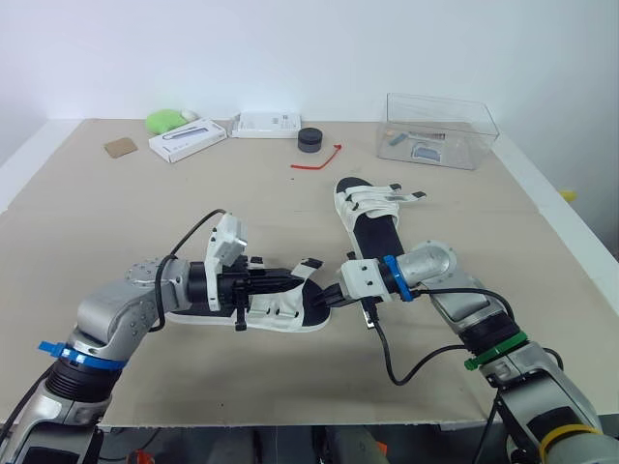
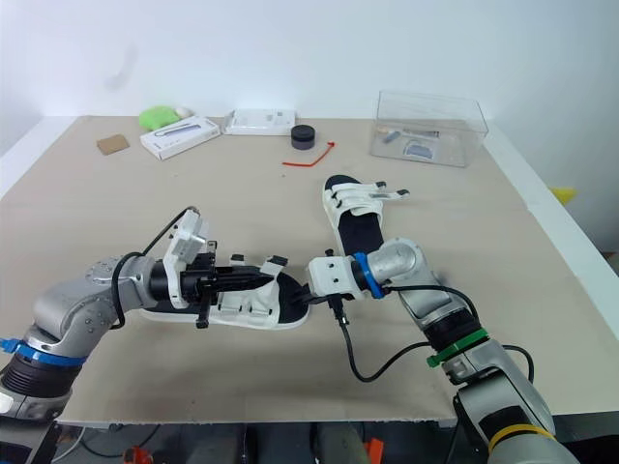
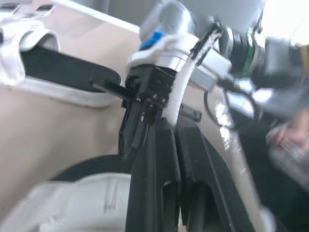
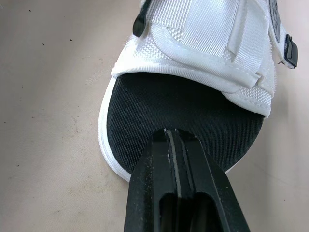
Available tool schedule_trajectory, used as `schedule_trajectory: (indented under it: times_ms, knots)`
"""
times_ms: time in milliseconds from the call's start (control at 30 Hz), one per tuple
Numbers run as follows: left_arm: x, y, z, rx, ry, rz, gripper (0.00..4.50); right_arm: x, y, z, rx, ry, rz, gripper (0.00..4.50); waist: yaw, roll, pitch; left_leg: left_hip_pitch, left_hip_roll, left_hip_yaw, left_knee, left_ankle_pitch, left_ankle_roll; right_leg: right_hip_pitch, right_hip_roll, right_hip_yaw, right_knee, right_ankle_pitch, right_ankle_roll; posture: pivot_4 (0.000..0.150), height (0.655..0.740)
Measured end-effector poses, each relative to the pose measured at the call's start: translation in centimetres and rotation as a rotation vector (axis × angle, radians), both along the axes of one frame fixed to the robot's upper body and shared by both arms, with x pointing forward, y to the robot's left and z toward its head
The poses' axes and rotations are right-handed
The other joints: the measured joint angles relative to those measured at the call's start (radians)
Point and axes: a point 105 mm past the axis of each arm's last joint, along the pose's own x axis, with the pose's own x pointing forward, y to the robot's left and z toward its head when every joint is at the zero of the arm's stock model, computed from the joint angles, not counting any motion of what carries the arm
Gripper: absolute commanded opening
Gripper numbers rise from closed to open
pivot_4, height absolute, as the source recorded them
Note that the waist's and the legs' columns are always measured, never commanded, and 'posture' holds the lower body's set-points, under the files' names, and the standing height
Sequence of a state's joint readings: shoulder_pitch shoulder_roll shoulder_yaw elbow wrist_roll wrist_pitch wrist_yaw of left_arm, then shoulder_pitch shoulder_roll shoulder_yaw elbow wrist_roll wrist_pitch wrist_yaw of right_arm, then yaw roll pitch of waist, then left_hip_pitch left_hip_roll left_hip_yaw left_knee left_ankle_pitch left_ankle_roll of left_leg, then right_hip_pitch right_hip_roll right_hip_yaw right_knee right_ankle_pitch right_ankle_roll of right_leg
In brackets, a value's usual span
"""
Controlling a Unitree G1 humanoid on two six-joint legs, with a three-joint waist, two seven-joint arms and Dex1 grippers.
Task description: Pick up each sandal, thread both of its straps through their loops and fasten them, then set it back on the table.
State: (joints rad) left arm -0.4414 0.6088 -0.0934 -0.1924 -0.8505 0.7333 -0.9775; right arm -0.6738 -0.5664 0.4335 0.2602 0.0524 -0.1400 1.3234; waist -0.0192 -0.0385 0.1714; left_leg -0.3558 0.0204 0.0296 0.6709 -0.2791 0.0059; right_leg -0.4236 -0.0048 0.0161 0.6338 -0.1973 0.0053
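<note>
A white sandal with a black footbed (image 1: 276, 311) lies sideways on the table near the front. My left gripper (image 1: 298, 277) reaches over it from the left, shut on a white strap whose black tab (image 1: 311, 263) sticks up past the fingertips. My right gripper (image 1: 327, 298) comes in from the right, shut with nothing between its fingers. Its tips (image 4: 173, 134) rest at the toe end of the black footbed (image 4: 183, 106). A second sandal (image 1: 372, 227) lies farther back, heel toward me, its straps (image 1: 387, 198) splayed to the right.
At the back stand a clear plastic box (image 1: 440, 130), a black round object (image 1: 309, 139), a red tie (image 1: 317, 159), two white boxes (image 1: 189, 140) (image 1: 266, 124), a green object (image 1: 166, 120) and a cardboard scrap (image 1: 121, 147). The table's front edge (image 1: 290, 421) is close.
</note>
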Motion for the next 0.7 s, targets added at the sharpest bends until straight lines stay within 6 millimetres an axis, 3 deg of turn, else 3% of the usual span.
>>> schedule_trajectory:
  times_ms: [333, 700]
  knots:
    - [1.8, 1.3, -1.6, 0.02, 0.071, 0.098, 0.04, 0.0, 0.0, -0.1, 0.001, 0.002, -0.002, 0.0, 0.0, 0.0, 0.0, 0.0, -0.001, 0.0, 0.0, 0.0, 0.0, 0.0, -0.001, 0.0, 0.0, -0.001, -0.003, 0.15, 0.74]
    - [3.1, 1.3, -2.9, 0.043, 0.063, 0.152, 0.04, 0.0, -0.2, -0.2, 0.003, -0.008, -0.019, 0.0, 0.001, 0.0, -0.001, 0.0, -0.002, 0.0, 0.001, 0.001, 0.001, 0.001, -0.003, 0.001, 0.0, 0.0, -0.003, 0.15, 0.74]
